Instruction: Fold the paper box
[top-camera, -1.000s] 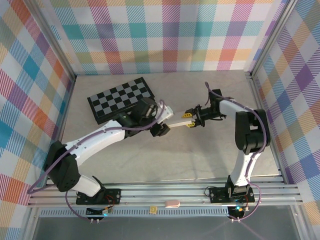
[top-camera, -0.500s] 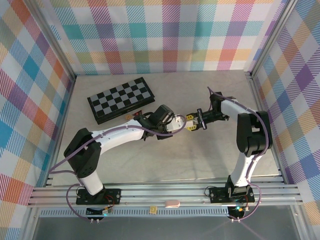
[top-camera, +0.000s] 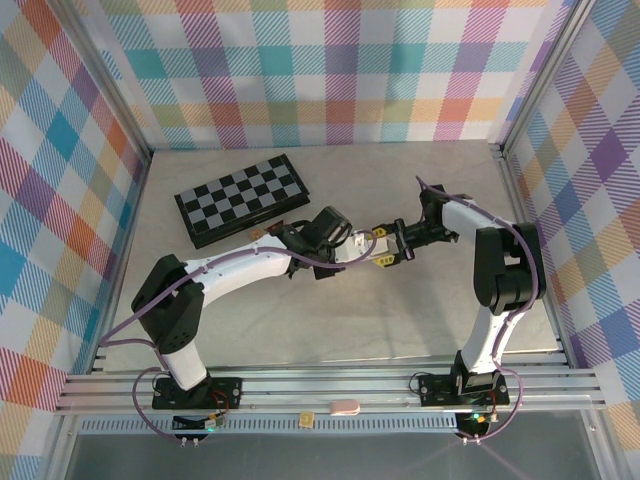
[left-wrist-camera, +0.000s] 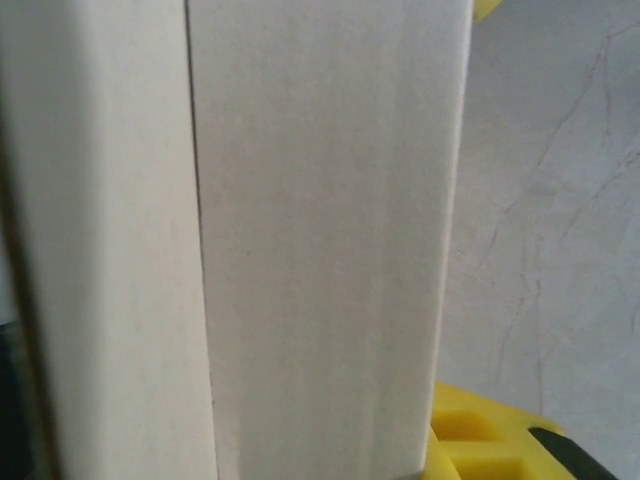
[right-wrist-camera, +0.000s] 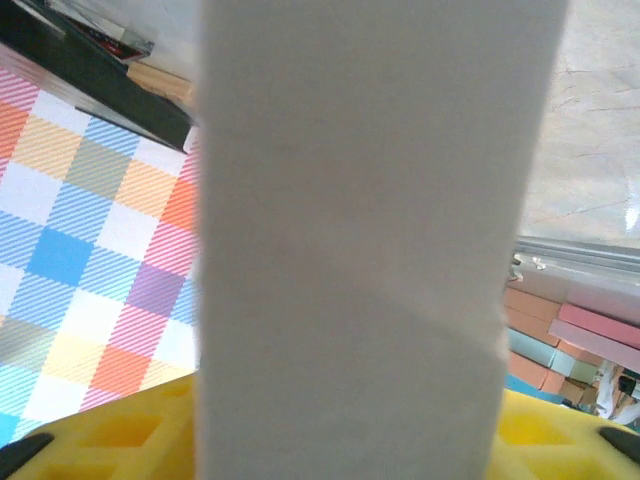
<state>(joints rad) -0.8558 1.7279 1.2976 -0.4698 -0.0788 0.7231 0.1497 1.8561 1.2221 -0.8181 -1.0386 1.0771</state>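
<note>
The pale marbled counter (top-camera: 400, 320) spreads under both arms, closed in by plaid walls (top-camera: 330, 70), and the two tools meet above its middle. A black-and-grey checkered board (top-camera: 240, 200) lies flat on the counter, beyond the left tool (top-camera: 340, 250) and off to its left, apart from it. The paper box (top-camera: 358, 245), plain white cardboard, sits between the left tool and the right tool (top-camera: 382, 250), which face each other across it from either side. From the left wrist the paper box (left-wrist-camera: 320, 240) stands right against the lens as a tall white panel with one straight seam running down it, a yellow pad (left-wrist-camera: 490, 445) of that tool showing just beside its lower right corner and bare counter (left-wrist-camera: 560, 200) past its right edge. From the right wrist the paper box (right-wrist-camera: 360, 240) rises as a white upright slab between that tool's yellow fingers (right-wrist-camera: 110, 430), one on each side of its base. The cardboard is above the counter, but whether either tool presses on it or stands a little off it I cannot tell, so neither tool's grip can be judged. The inside of the box is hidden, and what it holds cannot be told.
</note>
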